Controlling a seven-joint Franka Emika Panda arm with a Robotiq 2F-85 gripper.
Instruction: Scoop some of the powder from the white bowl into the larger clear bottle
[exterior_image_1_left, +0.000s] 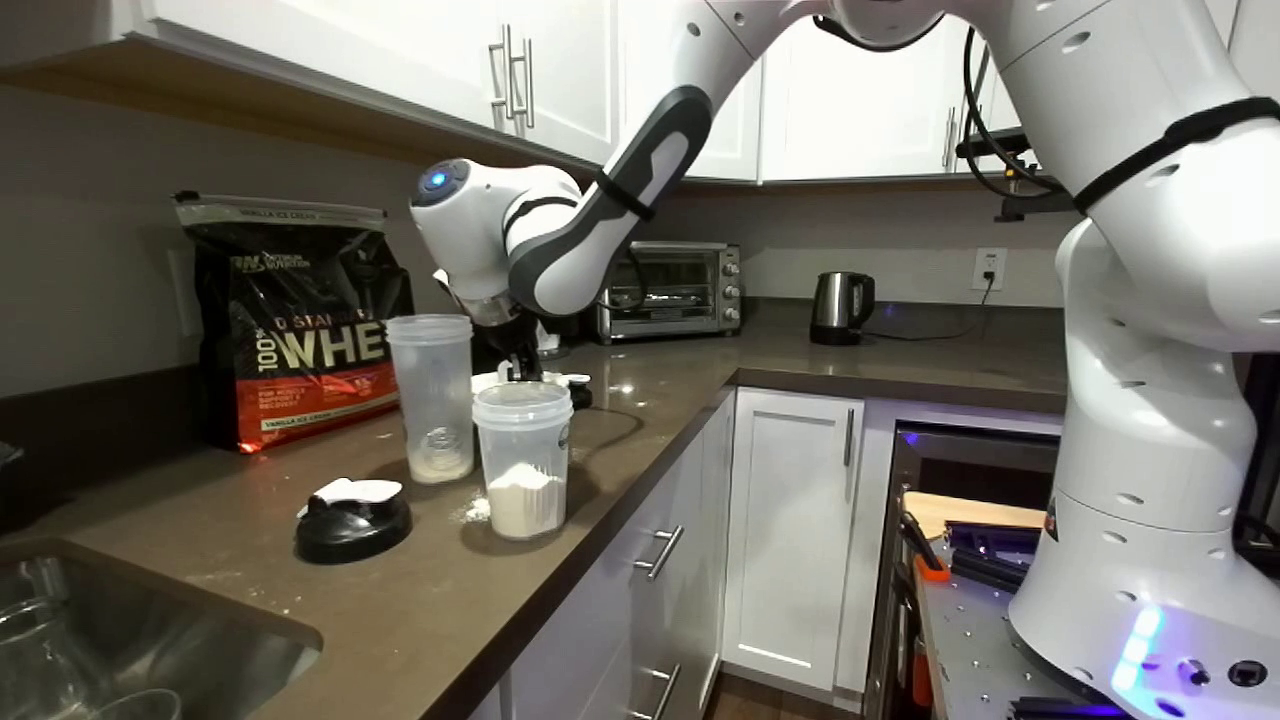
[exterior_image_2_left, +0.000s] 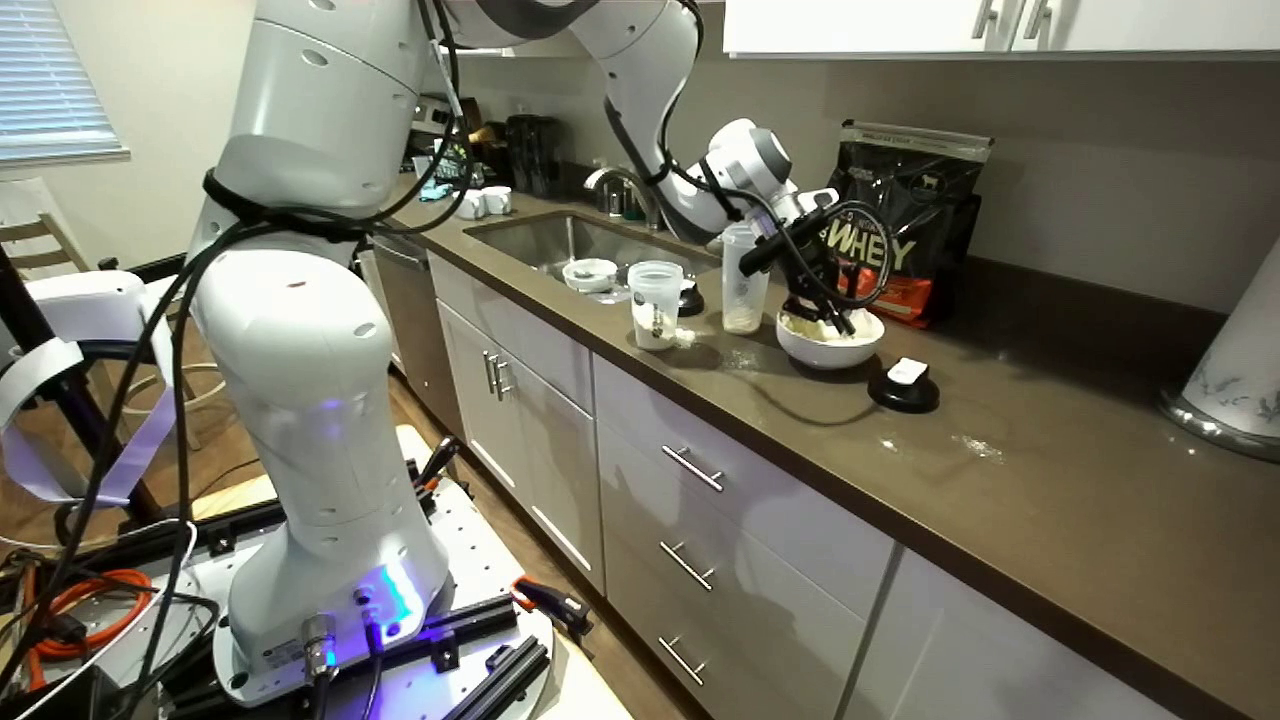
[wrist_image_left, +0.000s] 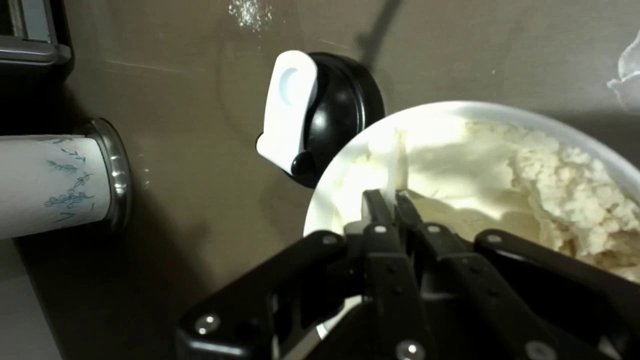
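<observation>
while the gripper (wrist_image_left: 387, 197) points down into the white bowl (exterior_image_2_left: 822, 354) on a kitchen counter (exterior_image_2_left: 1060, 500), its jaws stand nearly together on a slim pale strip (wrist_image_left: 398, 162) — probably the handle of the scoop, whose working end cannot be made out. near the fingertips (wrist_image_left: 377, 207) lies the pale powder (wrist_image_left: 575, 185), heaped in clumps off to one side of them. the step in hand appears to be the scooping itself; how much is loaded is hidden.

to one side of the tool, near the bowl, the larger clear bottle (exterior_image_1_left: 432, 385) stands upright with a little powder at its base and no lid to be seen. on the opposite side of the tool, just beside the bowl, sits a black lid with a white tab (wrist_image_left: 345, 112). farther out, past the bottle from the tool, is the shorter clear tub (exterior_image_1_left: 520, 490), partly filled with white powder — not the target.

the next move likely calls for a level lift, clear of the bowl's rim and above the bottle's taller mouth, then a short carry sideways and a slow tip over the opening. a hasty tilt could add to the spilled powder (exterior_image_1_left: 478, 509) beside the tub.
</observation>
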